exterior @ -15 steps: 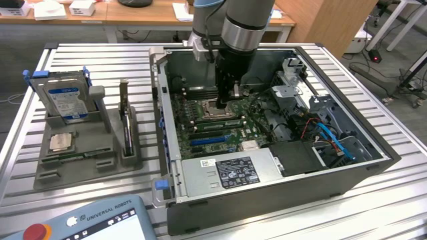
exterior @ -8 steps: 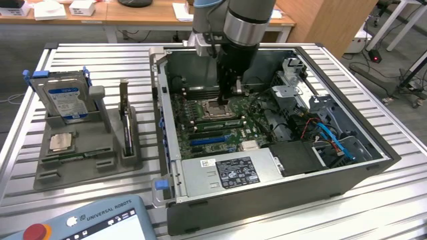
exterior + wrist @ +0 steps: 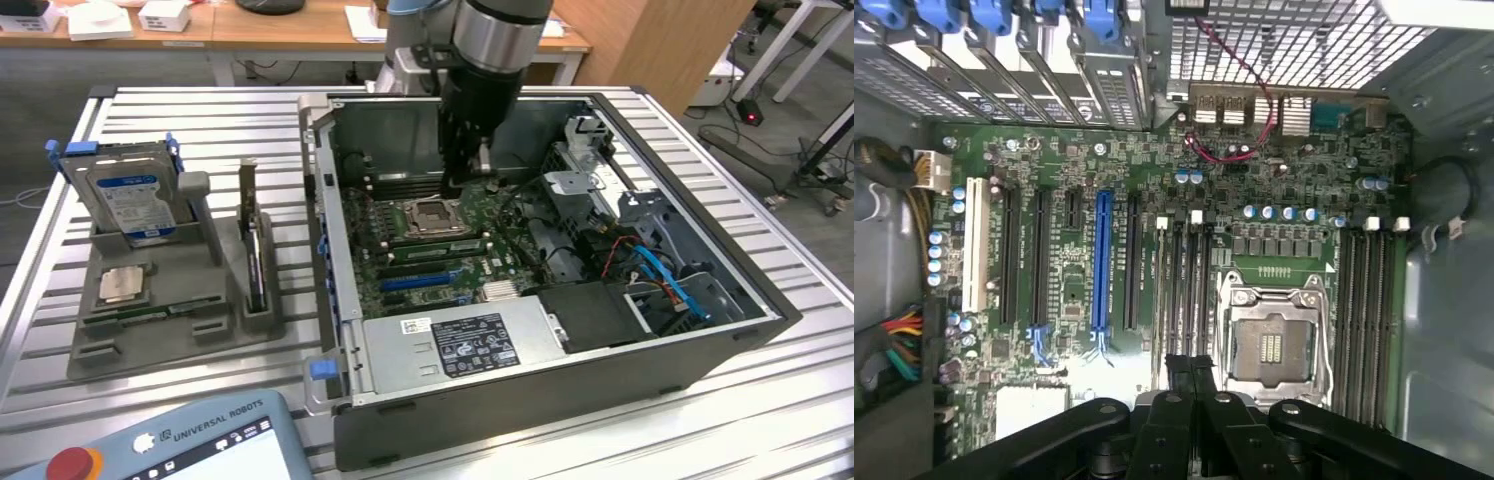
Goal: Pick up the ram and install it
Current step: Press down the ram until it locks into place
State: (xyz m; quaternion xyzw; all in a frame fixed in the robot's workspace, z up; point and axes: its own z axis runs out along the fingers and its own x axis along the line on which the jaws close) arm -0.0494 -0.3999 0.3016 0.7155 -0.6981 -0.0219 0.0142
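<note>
The ram [image 3: 150, 312], a thin green stick, lies in the front slot of the grey holder [image 3: 94, 352] on the exterior view's left, far from the arm. My gripper [image 3: 463, 182] reaches down into the open computer case [image 3: 694, 350] and hangs over the motherboard [image 3: 400, 265] beside the CPU socket [image 3: 434, 216]. In the wrist view the gripper [image 3: 1189, 365] is shut, with its black fingertips [image 3: 1179, 368] pressed together and nothing showing between them. They stand above the dark memory slots [image 3: 1184, 280] between the blue slot [image 3: 1101, 262] and the CPU socket [image 3: 1272, 340].
The grey holder also carries a hard drive [image 3: 131, 198], a silver processor [image 3: 120, 283] and an upright expansion card [image 3: 250, 245]. Inside the case are the power supply [image 3: 461, 345], drive cages [image 3: 601, 185] and blue cables [image 3: 663, 275]. A teach pendant [image 3: 174, 445] lies at the table's front edge.
</note>
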